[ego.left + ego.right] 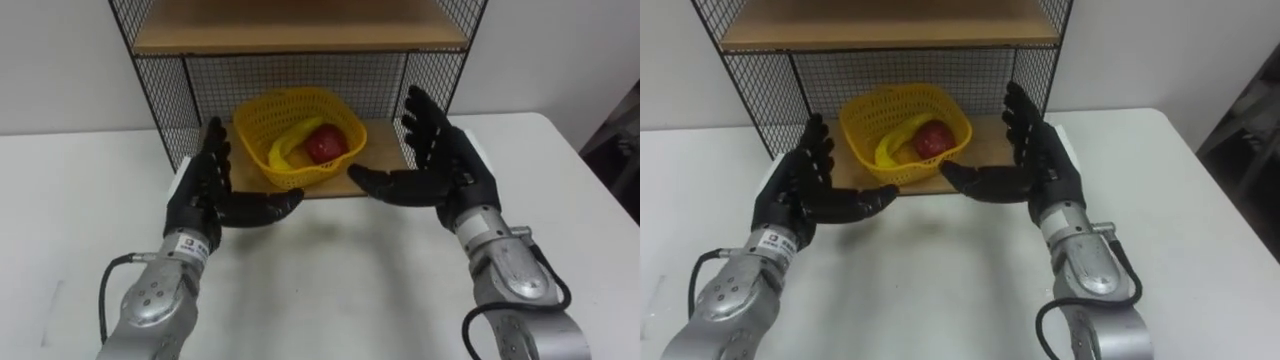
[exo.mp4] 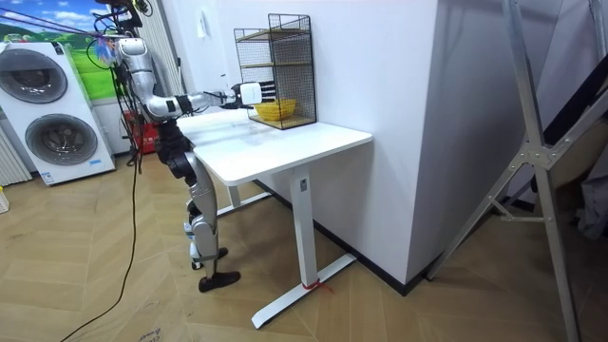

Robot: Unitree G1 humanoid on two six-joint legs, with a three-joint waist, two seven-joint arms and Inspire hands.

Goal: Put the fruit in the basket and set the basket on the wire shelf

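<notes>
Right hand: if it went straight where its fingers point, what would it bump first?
Probably the black wire shelf. The open right hand points into its lower bay, just right of the yellow plastic basket. Depth is unclear, so it might graze the basket.

The wire shelf [image 1: 165, 90] stands at the table's [image 1: 330, 270] far edge and is open only toward the robot. Mesh closes its sides and back, and the upper board [image 1: 300, 35] roofs the bay. The basket [image 1: 290, 178] takes up the middle of the lower board [image 1: 382, 147], with a bare strip on its right. The headroom above its rim looks passable, though it is hard to judge. In front, the left hand [image 1: 205, 195] and right hand [image 1: 445, 165], fingers spread, flank the opening. Their thumbs point inward with a gap between them. The tabletop toward the near edge lies free.
</notes>
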